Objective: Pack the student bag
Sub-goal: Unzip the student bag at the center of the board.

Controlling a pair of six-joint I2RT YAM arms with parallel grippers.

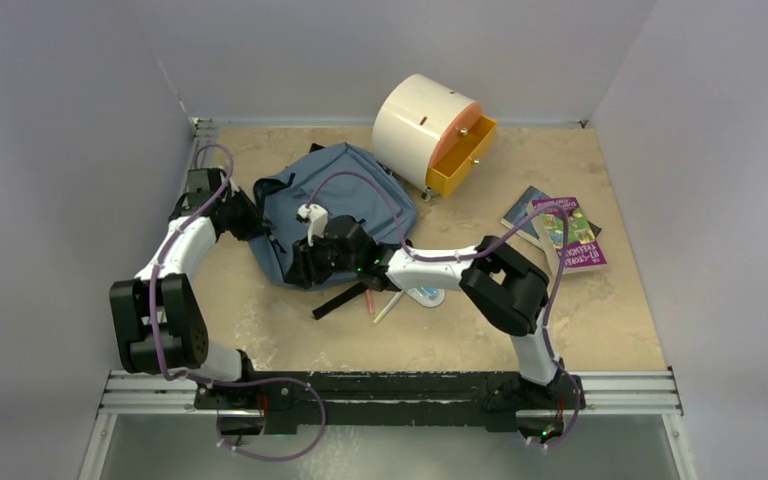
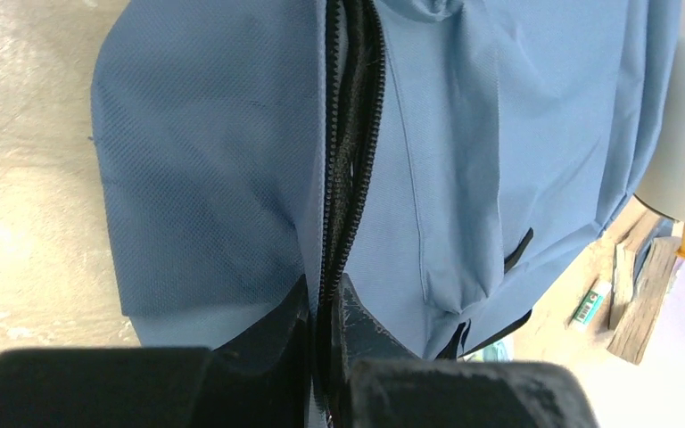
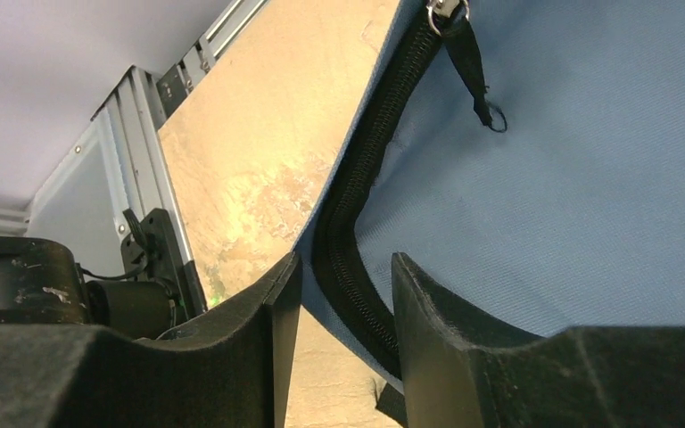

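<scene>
The student bag (image 1: 340,190), slate-blue with black zipper lines, lies crumpled at the back left of the table. My left gripper (image 1: 252,215) is at its left edge. In the left wrist view this gripper (image 2: 325,290) is shut on the bag's (image 2: 205,160) black zipper edge (image 2: 352,152). My right gripper (image 1: 305,268) is at the bag's near edge. In the right wrist view it (image 3: 346,267) stands open, and the bag's (image 3: 571,196) zipper edge (image 3: 357,223) runs between the jaws. A zipper pull (image 3: 466,40) hangs further along.
A cream cylindrical cabinet (image 1: 415,120) with an open orange drawer (image 1: 462,158) stands behind the bag. Two books (image 1: 565,232) lie at the right. Pens (image 1: 382,305), a black flat item (image 1: 340,300) and a small white-blue object (image 1: 426,296) lie under the right arm.
</scene>
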